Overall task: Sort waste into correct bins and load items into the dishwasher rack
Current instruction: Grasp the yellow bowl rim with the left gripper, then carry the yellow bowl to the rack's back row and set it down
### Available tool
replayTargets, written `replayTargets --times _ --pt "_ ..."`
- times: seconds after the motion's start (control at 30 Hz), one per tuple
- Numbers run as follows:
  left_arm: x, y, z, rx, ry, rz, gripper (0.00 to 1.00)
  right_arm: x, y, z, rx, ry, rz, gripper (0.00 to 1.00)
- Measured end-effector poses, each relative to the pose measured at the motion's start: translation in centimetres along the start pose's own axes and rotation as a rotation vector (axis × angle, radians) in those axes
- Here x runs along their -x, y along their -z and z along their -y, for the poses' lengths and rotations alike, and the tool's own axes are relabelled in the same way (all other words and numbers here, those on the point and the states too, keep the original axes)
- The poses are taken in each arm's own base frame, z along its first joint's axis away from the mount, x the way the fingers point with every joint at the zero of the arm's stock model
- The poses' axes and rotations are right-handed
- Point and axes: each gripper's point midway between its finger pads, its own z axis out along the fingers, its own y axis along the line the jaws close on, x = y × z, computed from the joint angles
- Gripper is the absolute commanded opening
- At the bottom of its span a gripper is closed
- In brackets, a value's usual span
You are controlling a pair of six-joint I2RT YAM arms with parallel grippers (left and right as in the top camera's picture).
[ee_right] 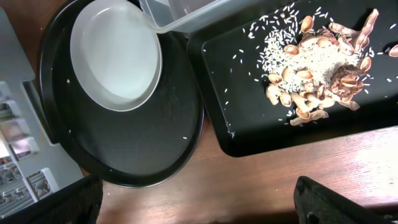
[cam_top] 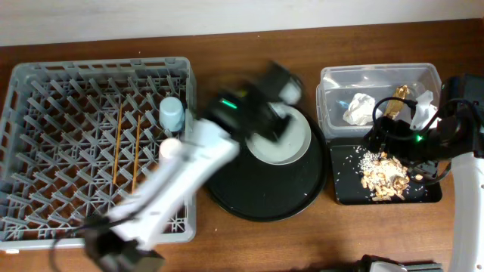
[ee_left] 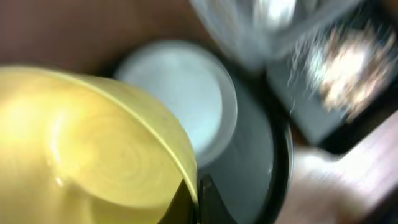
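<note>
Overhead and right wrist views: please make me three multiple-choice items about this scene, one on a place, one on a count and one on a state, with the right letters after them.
1. Where does the pale plate lie?
A. in a sink
B. on the round black tray
C. on a shelf

2. How many chopsticks lie in the rack?
A. one
B. five
C. two

3. How does the right claw stand?
A. open, holding nothing
B. shut on a spoon
C. shut on a bottle

Answers:
1 B: the plate sits inside the tray's rim.
2 C: two thin sticks lie side by side on the lattice.
3 A: its fingers are wide apart at the bottom corners of the wrist view, with nothing between them.
</note>
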Motion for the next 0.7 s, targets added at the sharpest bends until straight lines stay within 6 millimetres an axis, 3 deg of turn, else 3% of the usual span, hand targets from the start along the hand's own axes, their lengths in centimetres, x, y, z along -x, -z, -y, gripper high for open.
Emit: replayTargets --times 0.1,0.23,0.33,0.5,0.7 --pt "4.5 5.8 -7.3 -0.081 0.125 0.193 0.0 0.0 0.0 0.0 0.0 0.0 0.0 0.99" --pt "4.6 8.8 -15.1 -0.197 0.269 0.288 0.0 0.0 0.0 0.0 0.0 0.0 0.0 0.99" --pt "4.0 9.8 -19.1 -0.305 0.347 0.341 0.0 0.0 0.0 0.0 0.0 0.001 0.001 0.99" --pt "2.6 8.7 -23.0 -0.571 0.46 0.379 0.0 0.0 0.0 0.0 0.0 0.0 0.0 0.99" --pt "-0.6 3.6 -27.9 -0.8 0.649 0.356 0.0 0.0 0.0 0.0 0.0 0.0 0.0 0.99"
